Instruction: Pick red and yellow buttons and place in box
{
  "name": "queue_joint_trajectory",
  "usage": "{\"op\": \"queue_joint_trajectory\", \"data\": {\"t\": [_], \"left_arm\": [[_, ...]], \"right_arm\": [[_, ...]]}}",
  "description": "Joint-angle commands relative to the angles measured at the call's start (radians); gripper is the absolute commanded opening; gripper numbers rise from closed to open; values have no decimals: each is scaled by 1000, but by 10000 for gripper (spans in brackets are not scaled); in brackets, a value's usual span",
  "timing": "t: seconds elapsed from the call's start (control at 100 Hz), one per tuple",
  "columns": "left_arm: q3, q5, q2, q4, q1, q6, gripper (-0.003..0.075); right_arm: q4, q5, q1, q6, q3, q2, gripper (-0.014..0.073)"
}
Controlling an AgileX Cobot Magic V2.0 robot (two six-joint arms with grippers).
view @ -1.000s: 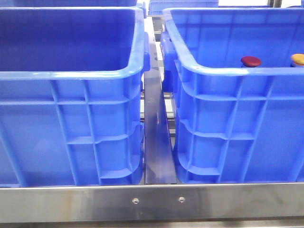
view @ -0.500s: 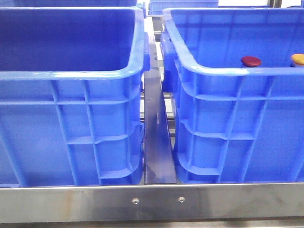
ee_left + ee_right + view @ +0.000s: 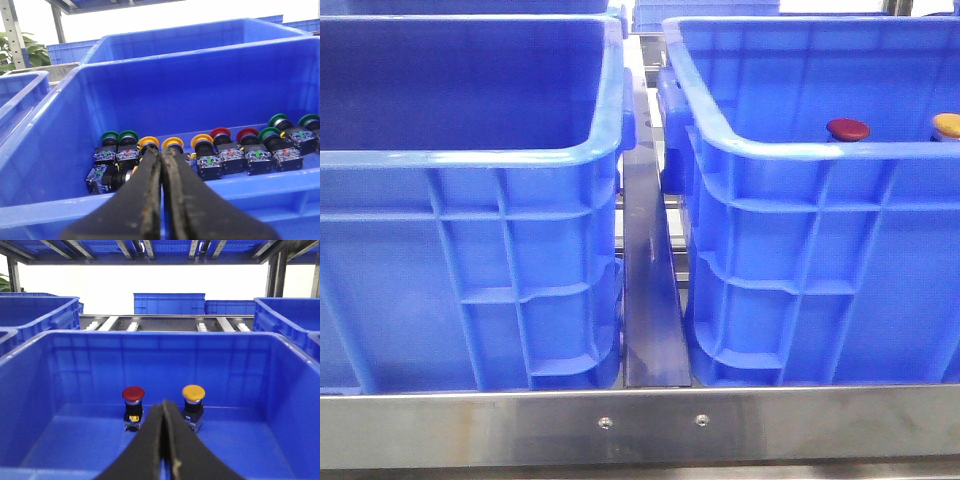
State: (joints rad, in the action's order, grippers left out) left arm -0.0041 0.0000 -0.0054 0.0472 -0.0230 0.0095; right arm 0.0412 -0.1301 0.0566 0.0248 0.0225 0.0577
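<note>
A dark red button (image 3: 133,399) and a yellow-orange button (image 3: 193,398) stand upright side by side on the floor of a blue crate (image 3: 165,336). In the front view their caps, red (image 3: 848,129) and yellow (image 3: 947,124), peek over the near rim of the right crate (image 3: 790,150). My right gripper (image 3: 163,404) is shut and empty, held over the near side of that crate, pointing between the two buttons and short of them. My left gripper (image 3: 161,153) is shut and empty, over the near rim of another blue crate (image 3: 200,85). Neither gripper shows in the front view.
The crate under my left gripper holds a row of several push buttons with green (image 3: 119,137), yellow (image 3: 201,140) and red (image 3: 220,133) caps. The left crate (image 3: 470,155) stands beside the right one, a metal rail (image 3: 650,300) between them. More blue crates stand behind.
</note>
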Motion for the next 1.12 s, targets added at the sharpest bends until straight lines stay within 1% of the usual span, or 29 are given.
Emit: {"op": "queue_joint_trajectory", "data": {"t": [0.0,0.05,0.08,0.39,1.11], "left_arm": [[48,-85,-33,-6,1,-10,-19],[48,-85,-33,-6,1,-10,-19],[48,-85,-33,-6,1,-10,-19],[48,-85,-33,-6,1,-10,-19],[48,-85,-33,-6,1,-10,-19]], "right_arm": [[-9,-85,2,-3,-11,-44,-69],[-9,-83,2,-3,-32,-80,-69],[-9,-51,2,-5,-31,-98,-69],[-9,-73,2,-5,-30,-93,-69],[-9,-68,2,-5,-30,-93,-69]]}}
